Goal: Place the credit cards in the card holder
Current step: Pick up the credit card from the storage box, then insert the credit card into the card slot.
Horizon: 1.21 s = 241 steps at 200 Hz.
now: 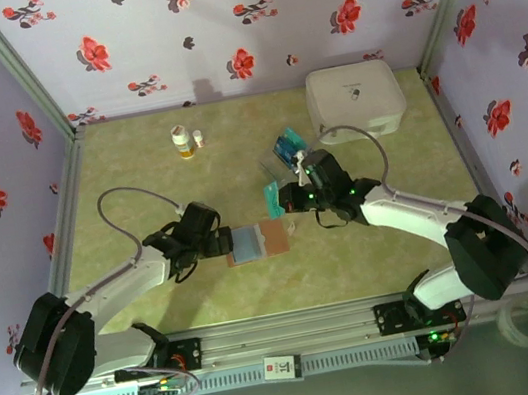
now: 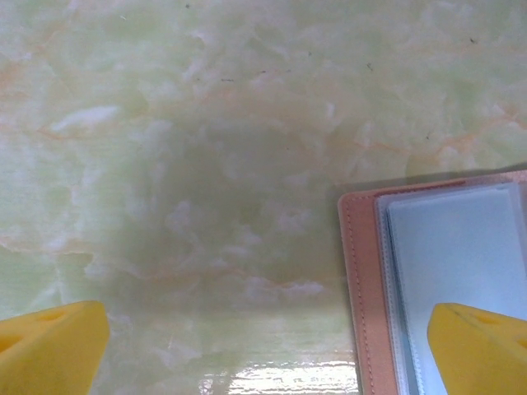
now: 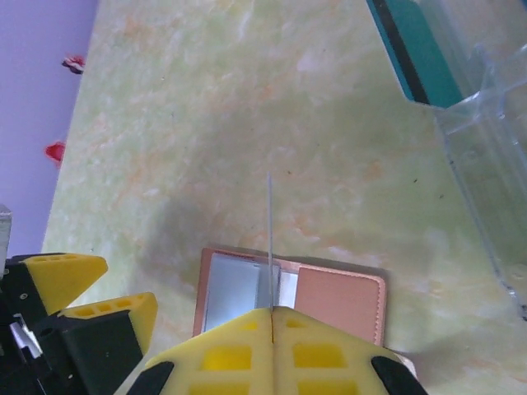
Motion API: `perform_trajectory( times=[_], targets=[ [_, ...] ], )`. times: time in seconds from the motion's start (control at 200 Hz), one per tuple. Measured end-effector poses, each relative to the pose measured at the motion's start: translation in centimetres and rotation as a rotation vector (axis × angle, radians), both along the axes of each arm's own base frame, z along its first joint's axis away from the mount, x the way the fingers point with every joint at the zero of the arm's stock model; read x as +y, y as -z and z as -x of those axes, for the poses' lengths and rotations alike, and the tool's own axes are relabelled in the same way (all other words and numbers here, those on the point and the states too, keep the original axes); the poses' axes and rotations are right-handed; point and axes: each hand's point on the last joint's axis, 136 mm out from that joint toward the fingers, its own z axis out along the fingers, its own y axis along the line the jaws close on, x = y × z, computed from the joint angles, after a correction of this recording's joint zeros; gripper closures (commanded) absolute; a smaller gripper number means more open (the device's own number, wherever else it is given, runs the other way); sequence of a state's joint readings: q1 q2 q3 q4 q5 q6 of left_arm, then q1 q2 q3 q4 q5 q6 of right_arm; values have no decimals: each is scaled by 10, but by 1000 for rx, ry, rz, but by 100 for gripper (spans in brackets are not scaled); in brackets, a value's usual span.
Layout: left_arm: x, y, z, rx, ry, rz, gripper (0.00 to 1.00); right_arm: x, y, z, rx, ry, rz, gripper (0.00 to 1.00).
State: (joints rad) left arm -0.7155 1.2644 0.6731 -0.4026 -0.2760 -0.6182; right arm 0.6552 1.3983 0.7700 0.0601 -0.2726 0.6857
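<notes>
The card holder (image 1: 274,237) lies opened flat on the green table (image 1: 139,178) between the two grippers. Its long axis runs left to right, from one arm toward the other. The half nearer the left arm carries clear sleeves (image 2: 461,247), and the half nearer the right arm is plain brown. The coming move depends on the right gripper (image 3: 270,311). Its yellow fingers are pressed together on a thin flat piece (image 3: 270,239) seen edge-on. This is most likely one of the credit cards (image 1: 288,145), though its face is hidden and I cannot be sure. The piece points away from the wrist, square across the holder's long axis, in line with the seam where the sleeves meet the brown half. The holder therefore sits right beneath and just ahead of those fingertips; whether the piece's edge touches a sleeve I cannot tell. The left gripper (image 2: 263,354) stands spread wide with nothing in it, just beside the sleeve end of the holder. One fingertip (image 2: 478,346) is over the clear sleeves, well placed to steady them, but I cannot tell whether it presses down. By my reckoning the piece must be turned toward a sleeve mouth and slid in, yet which side the sleeves open on is not visible. A teal card (image 3: 416,49) leans by the clear tray (image 3: 486,164), apart from the holder and nearer the right arm.
</notes>
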Motion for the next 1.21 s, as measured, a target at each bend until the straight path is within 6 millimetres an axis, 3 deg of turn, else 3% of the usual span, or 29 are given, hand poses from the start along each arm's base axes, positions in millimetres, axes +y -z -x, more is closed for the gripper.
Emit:
perform_trajectory(
  times=[0.19,0.505,0.73,1.205],
  targets=[
    [-8,8,4,24,30,-22,0,4,22,15,34,12,-140,100],
    [-33,15,7,27,103,-81,0,13,35,26,35,9,-249,100],
    [-34,22,10,25,116,-124,0,16,52,33,67,6,-260,100],
    [-26,24,10,19,103,-168,0,24,63,32,88,2,-293,100]
  ],
)
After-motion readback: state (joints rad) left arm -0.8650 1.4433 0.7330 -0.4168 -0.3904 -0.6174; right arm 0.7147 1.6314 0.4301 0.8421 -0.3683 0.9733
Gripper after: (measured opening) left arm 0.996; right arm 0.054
